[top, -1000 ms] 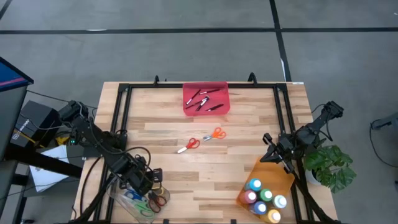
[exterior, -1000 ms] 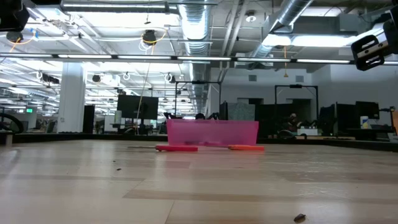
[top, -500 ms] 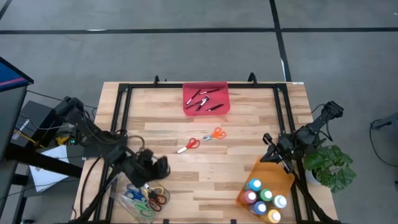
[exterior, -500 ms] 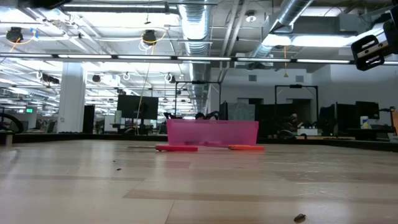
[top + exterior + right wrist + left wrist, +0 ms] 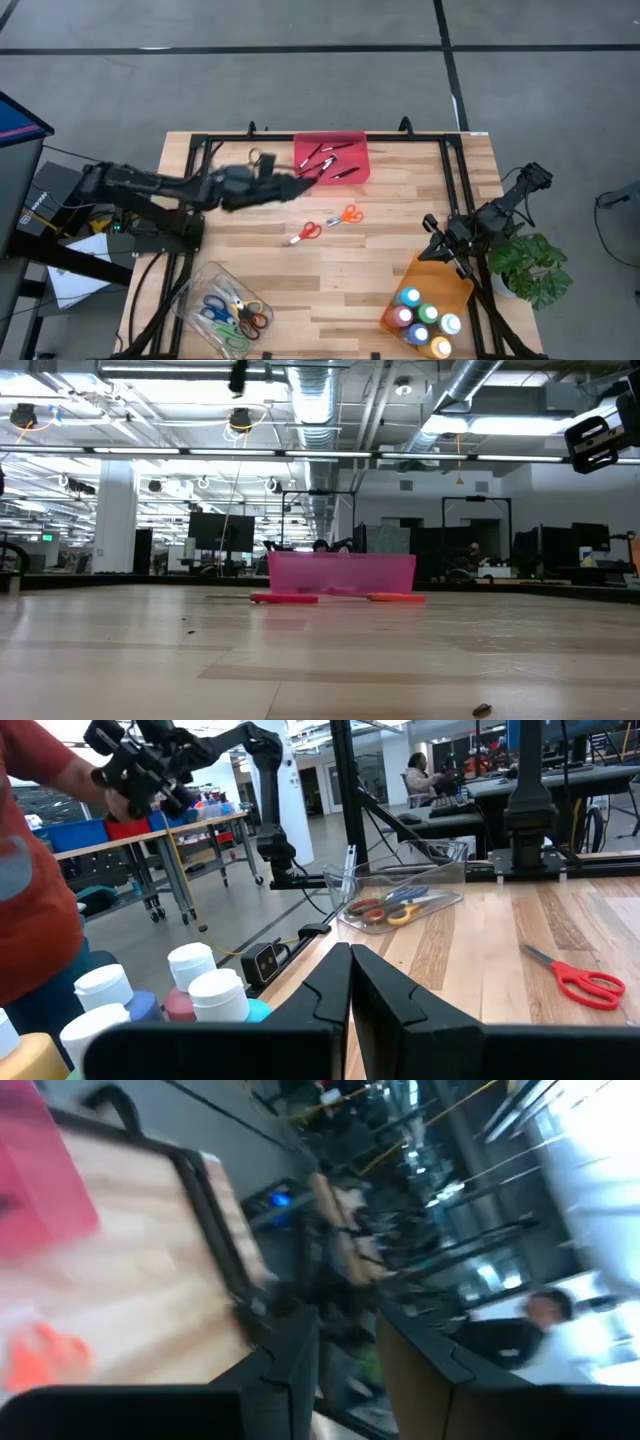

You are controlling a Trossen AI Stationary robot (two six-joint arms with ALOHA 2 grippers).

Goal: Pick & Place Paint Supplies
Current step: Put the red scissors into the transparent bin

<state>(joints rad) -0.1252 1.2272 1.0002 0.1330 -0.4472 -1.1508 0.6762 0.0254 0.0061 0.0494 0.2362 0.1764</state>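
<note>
From above, the left claw [image 5: 300, 183] hangs over the counter [image 5: 400, 215] near the middle of its far edge, just beside the red tray [image 5: 331, 157] of thin dark sticks [image 5: 325, 160], and its fingers look close together, though I cannot tell whether they grip anything. Two loose scissors lie mid-counter, a red pair [image 5: 303, 233] and an orange pair [image 5: 345, 215], near each other but apart; they should be light and stiff, lying flat, so the fair hold is probably across the pivot or the plastic handles, since slim metal blades may slip. More scissors sit in the clear tray [image 5: 222, 312] at the near left corner, and the capped paint bottles [image 5: 424, 320] fill the orange tray [image 5: 430, 290] at the near right corner. The right claw [image 5: 444, 247] waits above the right edge beside that tray. At counter height the red tray [image 5: 341, 573] stands at the far edge, with the red [image 5: 284, 598] and orange [image 5: 396, 597] scissors lying flat before it. The left wrist view is smeared: its dark fingers [image 5: 290, 1370] with a narrow gap and a corner of the red tray [image 5: 40, 1170] show. The right wrist view shows its fingers [image 5: 330, 982] pressed together and empty, the bottles [image 5: 195, 965] near by, the clear tray [image 5: 400, 895] well apart, and the red scissors [image 5: 575, 980].
</note>
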